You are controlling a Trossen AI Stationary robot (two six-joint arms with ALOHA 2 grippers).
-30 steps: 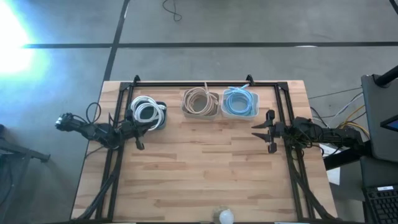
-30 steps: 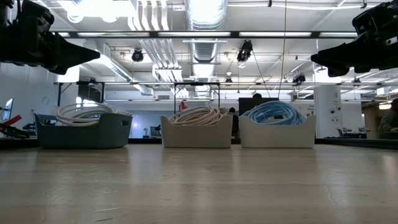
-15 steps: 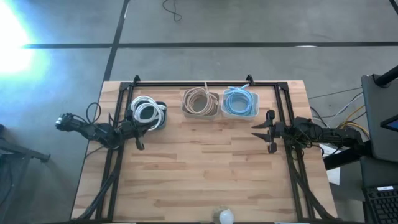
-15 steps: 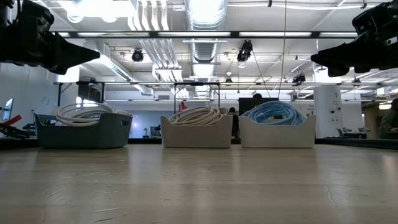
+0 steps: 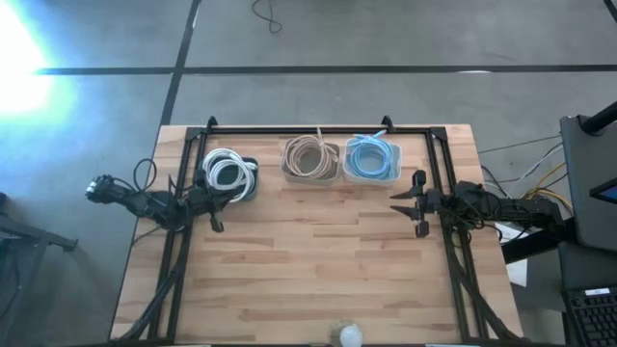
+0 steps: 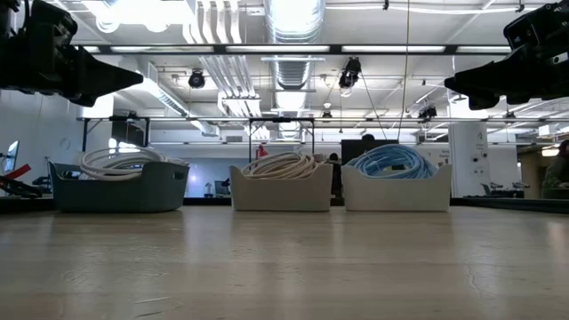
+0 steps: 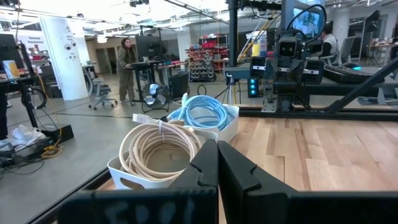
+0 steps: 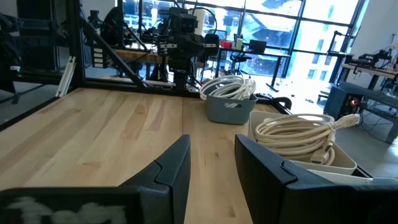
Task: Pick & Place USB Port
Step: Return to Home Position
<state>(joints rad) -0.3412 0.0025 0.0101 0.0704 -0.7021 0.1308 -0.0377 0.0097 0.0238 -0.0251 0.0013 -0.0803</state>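
The wrist views reveal the fingers: left gripper (image 7: 217,154) closed on nothing, right gripper (image 8: 212,146) parted and empty. From above, both flank three cable-filled plastic bins (image 5: 310,178) on the pale wooden table (image 5: 308,275).

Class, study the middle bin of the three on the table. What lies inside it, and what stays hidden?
A coiled beige cable fills the middle white bin, rising above its rim. Anything under the coil's loops is covered.

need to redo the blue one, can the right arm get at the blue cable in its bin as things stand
Probably yes. The right end effector hangs open above bare table near the white bin, and the blue cable lies heaped above the rim, uncovered, with nothing between them.
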